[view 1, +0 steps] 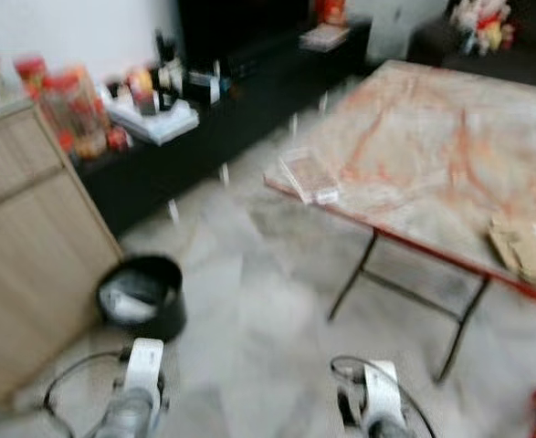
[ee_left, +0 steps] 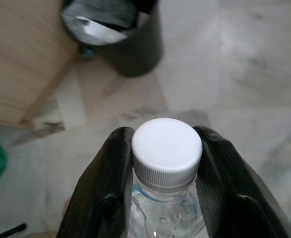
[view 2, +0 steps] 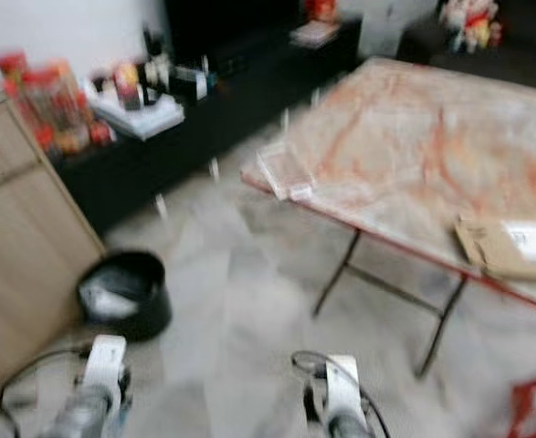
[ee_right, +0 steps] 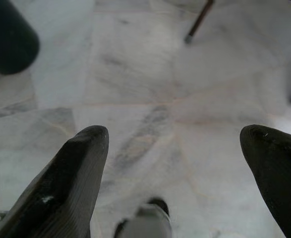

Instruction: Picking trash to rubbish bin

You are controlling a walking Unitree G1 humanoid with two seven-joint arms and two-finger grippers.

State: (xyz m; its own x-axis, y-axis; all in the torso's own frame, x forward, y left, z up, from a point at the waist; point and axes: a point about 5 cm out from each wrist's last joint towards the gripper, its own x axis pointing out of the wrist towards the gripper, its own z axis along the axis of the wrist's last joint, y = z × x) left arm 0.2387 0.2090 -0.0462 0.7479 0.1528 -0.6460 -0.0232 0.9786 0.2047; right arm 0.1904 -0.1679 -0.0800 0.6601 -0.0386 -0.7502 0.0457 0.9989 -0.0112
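Pinching a clear bottle just under its white cap, left gripper carries it toward the black bin beside the cabinet; right gripper hangs spread, empty, over floor.

Bin on the floor at left, just beside the cabinet. Surface at right, carrying a flat box near its front edge. Low shelf behind, cluttered.

Head cameras look down; all views share the bin.
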